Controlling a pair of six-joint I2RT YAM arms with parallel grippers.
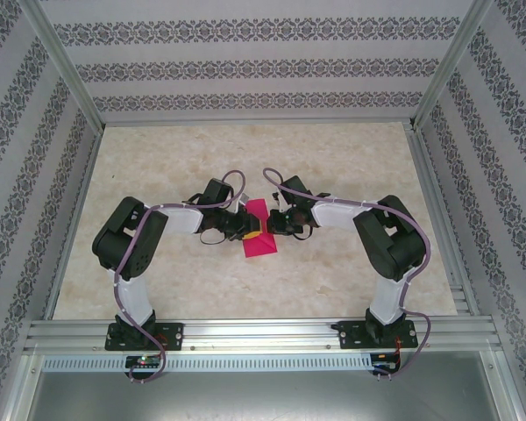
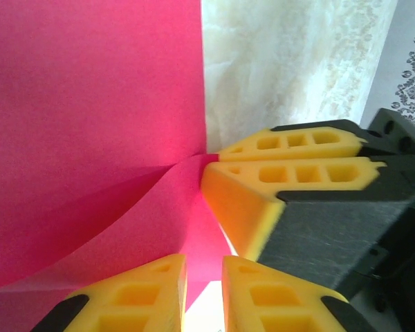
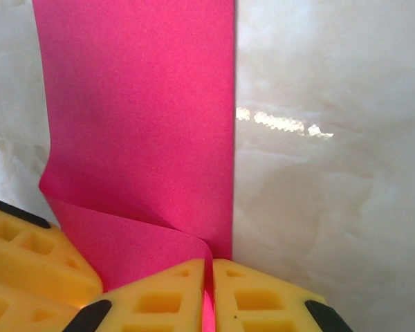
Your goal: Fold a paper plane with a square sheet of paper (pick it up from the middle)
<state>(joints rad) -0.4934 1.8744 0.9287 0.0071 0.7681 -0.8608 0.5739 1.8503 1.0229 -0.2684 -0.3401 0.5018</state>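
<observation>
Top external shows us the beige marble-patterned table (image 1: 359,158), with the thin magenta-pink square sheet of paper (image 1: 261,239) lying mid-table between both arms. We see the right gripper (image 3: 209,266) clamped on its raised edge. The left gripper (image 2: 204,266) straddles a lifted fold, jaws narrowly apart; we cannot tell whether it pinches.

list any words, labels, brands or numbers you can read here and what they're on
No readable text in these pictures.
pink paper: plain, no print.
walls: repeating ornament bands, no letters.
table: marbled, unmarked.
small boards at the arm bases: too small to read any marking.
</observation>
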